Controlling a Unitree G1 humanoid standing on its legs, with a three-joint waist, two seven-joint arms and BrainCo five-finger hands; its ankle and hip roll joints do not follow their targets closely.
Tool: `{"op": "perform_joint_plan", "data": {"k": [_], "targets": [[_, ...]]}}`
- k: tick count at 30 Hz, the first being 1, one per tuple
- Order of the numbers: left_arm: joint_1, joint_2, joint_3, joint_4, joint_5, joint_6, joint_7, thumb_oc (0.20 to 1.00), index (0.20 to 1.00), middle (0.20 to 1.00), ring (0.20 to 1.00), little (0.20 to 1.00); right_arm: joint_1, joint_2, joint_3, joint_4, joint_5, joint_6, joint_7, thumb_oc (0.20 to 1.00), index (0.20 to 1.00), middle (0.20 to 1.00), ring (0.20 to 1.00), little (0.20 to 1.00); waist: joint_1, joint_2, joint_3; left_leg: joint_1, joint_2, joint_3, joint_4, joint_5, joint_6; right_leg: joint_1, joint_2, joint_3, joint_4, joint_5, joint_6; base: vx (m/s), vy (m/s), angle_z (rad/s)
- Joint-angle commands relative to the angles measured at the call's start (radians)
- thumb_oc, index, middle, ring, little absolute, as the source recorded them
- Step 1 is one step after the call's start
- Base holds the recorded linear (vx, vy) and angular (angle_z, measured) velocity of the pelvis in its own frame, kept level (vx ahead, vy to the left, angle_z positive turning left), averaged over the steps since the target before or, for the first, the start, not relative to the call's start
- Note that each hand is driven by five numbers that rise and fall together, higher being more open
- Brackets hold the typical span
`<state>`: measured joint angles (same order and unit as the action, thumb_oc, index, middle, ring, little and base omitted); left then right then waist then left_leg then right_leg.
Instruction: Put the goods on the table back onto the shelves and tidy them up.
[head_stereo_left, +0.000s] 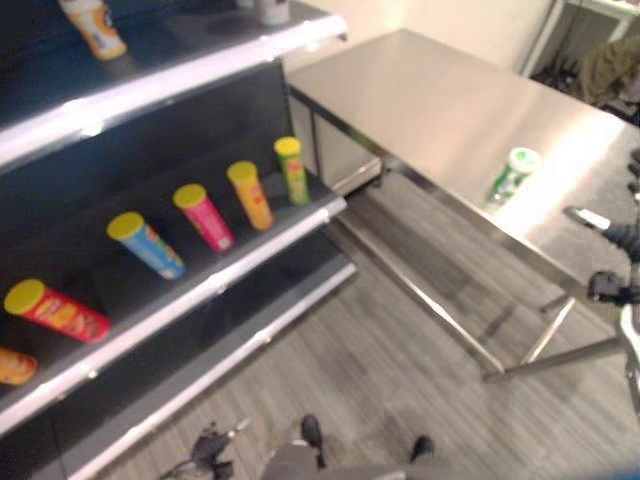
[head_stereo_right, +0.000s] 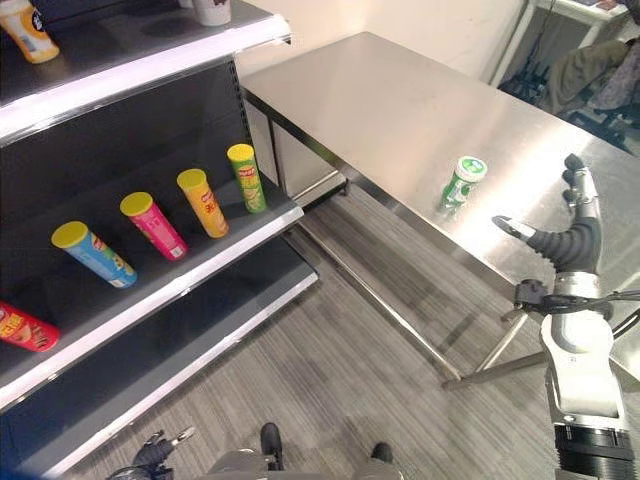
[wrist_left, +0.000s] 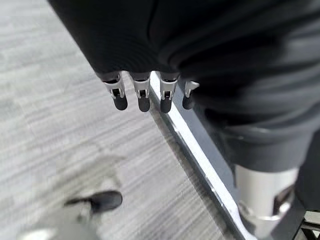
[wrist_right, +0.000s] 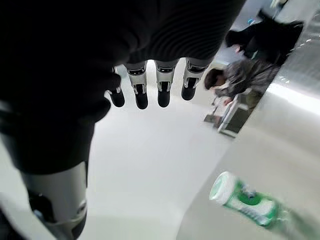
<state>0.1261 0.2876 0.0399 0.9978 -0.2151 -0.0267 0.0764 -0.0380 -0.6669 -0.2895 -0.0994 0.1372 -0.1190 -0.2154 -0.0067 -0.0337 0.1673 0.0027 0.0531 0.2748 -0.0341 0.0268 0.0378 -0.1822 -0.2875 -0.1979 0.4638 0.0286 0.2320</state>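
Note:
A green-and-white can (head_stereo_right: 461, 182) stands on the steel table (head_stereo_right: 380, 100), a little in from its front edge; the right wrist view shows the can (wrist_right: 245, 200) too. My right hand (head_stereo_right: 572, 245) is raised to the right of the can, apart from it, open and holding nothing. My left hand (wrist_left: 142, 95) hangs low over the grey floor beside the shelf's base, open and empty. On the middle shelf (head_stereo_left: 230, 275) several tube cans stand in a row: green (head_stereo_left: 292, 170), orange (head_stereo_left: 250, 195), pink (head_stereo_left: 204, 216), blue (head_stereo_left: 146, 245) and red (head_stereo_left: 57, 310).
The top shelf holds an orange bottle (head_stereo_left: 93, 27) and a white container (head_stereo_left: 270, 10). The table's steel legs and crossbars (head_stereo_left: 520, 360) run under it near the shelf's end. A person (head_stereo_right: 600, 70) sits at the back right, beyond the table.

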Motion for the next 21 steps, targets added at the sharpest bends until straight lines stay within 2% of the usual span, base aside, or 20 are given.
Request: {"op": "perform_joint_plan", "data": {"k": [1,3,5,6,7,8,11,13,14,15,17,21], "targets": [[-0.031,0.035,-0.008,-0.071,0.006,-0.031,0.012,1.000,1.000,1.000,1.000,1.000,-0.051,-0.025,-0.080,-0.010,-0.012,-0.035,-0.017,1.000,1.000,1.000,1.000,1.000,-0.003,-0.010,-0.012,0.041,-0.040,-0.061,-0.043,-0.070,-0.024,0.000,0.078,0.010,0.053,0.008,-0.055,0.29,-0.130,0.58],[-0.037,0.036,-0.019,-0.086,0.010,-0.036,0.009,1.000,1.000,1.000,1.000,1.000,-0.036,-0.037,-0.104,-0.008,-0.029,-0.026,-0.024,1.000,1.000,1.000,1.000,1.000,-0.019,-0.010,-0.015,0.058,-0.038,-0.099,-0.046,-0.091,-0.044,-0.002,0.047,0.044,-0.120,0.008,-0.053,0.30,-0.172,0.30],[-0.049,0.039,-0.032,-0.090,0.020,-0.036,0.008,1.000,1.000,1.000,1.000,1.000,-0.019,-0.047,-0.135,-0.004,-0.045,-0.020,-0.043,1.000,1.000,1.000,1.000,1.000,-0.043,-0.017,-0.015,0.074,-0.047,-0.137,-0.047,-0.102,-0.061,0.013,0.063,0.109,-0.346,0.049,-0.036,0.26,-0.157,0.26],[-0.053,0.042,-0.030,-0.087,0.026,-0.036,0.009,1.000,1.000,1.000,1.000,1.000,-0.012,-0.047,-0.158,-0.003,-0.053,-0.021,-0.056,1.000,1.000,1.000,1.000,1.000,-0.055,-0.021,-0.013,0.085,-0.044,-0.156,-0.050,-0.109,-0.068,0.003,0.064,0.142,-0.403,0.080,-0.021,0.16,-0.114,0.33],[-0.054,0.042,-0.031,-0.086,0.027,-0.037,0.009,1.000,1.000,1.000,1.000,1.000,-0.010,-0.046,-0.159,-0.004,-0.054,-0.021,-0.057,1.000,1.000,1.000,1.000,1.000,-0.055,-0.019,-0.014,0.085,-0.043,-0.157,-0.050,-0.111,-0.068,0.009,0.065,0.139,-0.414,0.085,-0.020,0.28,-0.162,0.71],[-0.056,0.044,-0.033,-0.081,0.042,-0.037,0.011,1.000,1.000,1.000,1.000,1.000,0.017,-0.047,-0.198,-0.015,-0.068,-0.021,-0.068,1.000,1.000,1.000,1.000,1.000,-0.077,-0.024,-0.020,0.106,-0.034,-0.181,-0.053,-0.127,-0.080,-0.013,0.070,0.169,-0.475,0.126,0.002,0.28,-0.129,0.84],[-0.053,0.047,-0.040,-0.083,0.058,-0.043,0.001,1.000,1.000,1.000,1.000,1.000,0.076,-0.049,-0.255,-0.026,-0.079,-0.018,-0.060,1.000,1.000,1.000,1.000,1.000,-0.097,-0.053,-0.029,0.138,-0.028,-0.206,-0.053,-0.148,-0.097,0.014,0.070,0.171,-0.474,0.131,0.007,0.26,-0.152,0.96],[-0.052,0.047,-0.047,-0.079,0.067,-0.042,-0.003,1.000,1.000,1.000,1.000,1.000,0.102,-0.059,-0.284,-0.017,-0.071,-0.015,-0.051,1.000,1.000,1.000,1.000,1.000,-0.106,-0.062,-0.038,0.142,-0.009,-0.219,-0.053,-0.151,-0.112,0.031,0.073,0.153,-0.477,0.134,0.008,0.13,-0.140,0.71],[-0.052,0.047,-0.047,-0.079,0.067,-0.042,-0.003,1.000,1.000,1.000,1.000,1.000,0.102,-0.060,-0.285,-0.017,-0.071,-0.015,-0.051,1.000,1.000,1.000,1.000,1.000,-0.107,-0.061,-0.039,0.142,-0.008,-0.220,-0.053,-0.151,-0.112,0.031,0.073,0.152,-0.477,0.134,0.008,0.14,-0.186,0.27],[-0.047,0.044,-0.048,-0.065,0.066,-0.041,-0.004,1.000,1.000,1.000,1.000,1.000,0.117,-0.073,-0.299,0.005,-0.027,-0.019,-0.029,1.000,1.000,1.000,1.000,1.000,-0.116,-0.060,-0.052,0.140,0.020,-0.215,-0.053,-0.147,-0.130,0.042,0.086,0.134,-0.490,0.126,0.003,0.14,-0.192,0.19],[-0.040,0.037,-0.049,-0.064,0.063,-0.041,-0.014,1.000,1.000,1.000,1.000,1.000,0.141,-0.098,-0.290,0.038,0.006,-0.012,0.014,1.000,1.000,1.000,1.000,1.000,-0.124,-0.052,-0.062,0.133,0.045,-0.213,-0.053,-0.139,-0.146,0.056,0.103,0.112,-0.503,0.110,-0.006,0.12,-0.171,0.12],[-0.034,0.032,-0.056,-0.059,0.061,-0.042,-0.031,1.000,1.000,1.000,1.000,1.000,0.176,-0.155,-0.263,0.080,0.069,-0.010,0.098,1.000,1.000,1.000,1.000,1.000,-0.134,-0.036,-0.066,0.125,0.074,-0.201,-0.053,-0.124,-0.166,0.062,0.126,0.094,-0.499,0.076,-0.026,0.05,-0.069,0.18]]}}
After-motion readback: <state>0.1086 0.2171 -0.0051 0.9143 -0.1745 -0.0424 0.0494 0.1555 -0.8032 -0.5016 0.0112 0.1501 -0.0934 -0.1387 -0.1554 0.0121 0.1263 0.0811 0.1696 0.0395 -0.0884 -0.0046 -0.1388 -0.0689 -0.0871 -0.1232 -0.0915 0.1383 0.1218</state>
